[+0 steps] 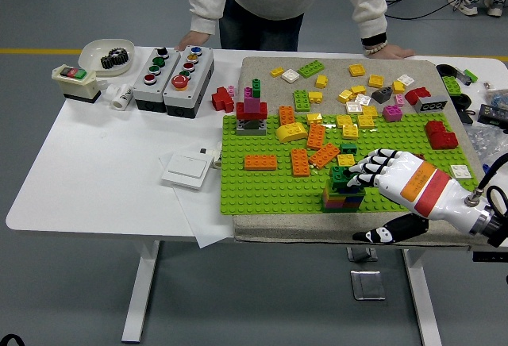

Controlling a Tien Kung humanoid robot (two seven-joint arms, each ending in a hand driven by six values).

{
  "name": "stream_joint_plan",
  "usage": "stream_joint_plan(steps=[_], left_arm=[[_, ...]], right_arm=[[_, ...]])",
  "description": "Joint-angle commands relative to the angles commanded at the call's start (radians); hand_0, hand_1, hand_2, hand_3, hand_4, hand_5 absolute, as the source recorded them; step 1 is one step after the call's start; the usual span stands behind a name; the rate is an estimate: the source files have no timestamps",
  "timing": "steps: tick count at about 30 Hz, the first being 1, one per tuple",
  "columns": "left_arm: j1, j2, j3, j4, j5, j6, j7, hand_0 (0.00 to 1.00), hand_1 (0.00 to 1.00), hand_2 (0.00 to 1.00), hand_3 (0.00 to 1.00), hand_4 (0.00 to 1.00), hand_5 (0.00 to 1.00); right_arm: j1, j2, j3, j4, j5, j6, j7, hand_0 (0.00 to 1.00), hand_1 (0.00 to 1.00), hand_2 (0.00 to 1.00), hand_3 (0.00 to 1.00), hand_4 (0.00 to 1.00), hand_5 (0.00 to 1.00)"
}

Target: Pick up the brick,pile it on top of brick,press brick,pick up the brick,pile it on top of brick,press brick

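Right hand (386, 173) over green baseplate (262, 183), fingers (361, 170) spread, tips touching top of stacked brick tower (343, 190) near plate's front edge; not clamped. Loose bricks scattered behind. Person's hands resting on table's far edge.

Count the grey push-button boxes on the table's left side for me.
2, side by side at the far left edge: the left button box beside the white bowl, and the right button box nearest the mat. Neither is hidden.
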Motion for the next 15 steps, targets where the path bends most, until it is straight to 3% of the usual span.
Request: stream_joint_plan(steps=[15], left_arm=[[0.005, -0.001, -0.008, 0.000, 0.016, -0.004, 0.003, 0.669, 0.725, 0.732, 0.586, 0.668, 0.658]], right_arm=[[-0.011, 0.003, -0.001, -0.002, -0.002, 0.000, -0.002, 0.745, 0.690, 0.728, 0.662, 0.963, 0.812]])
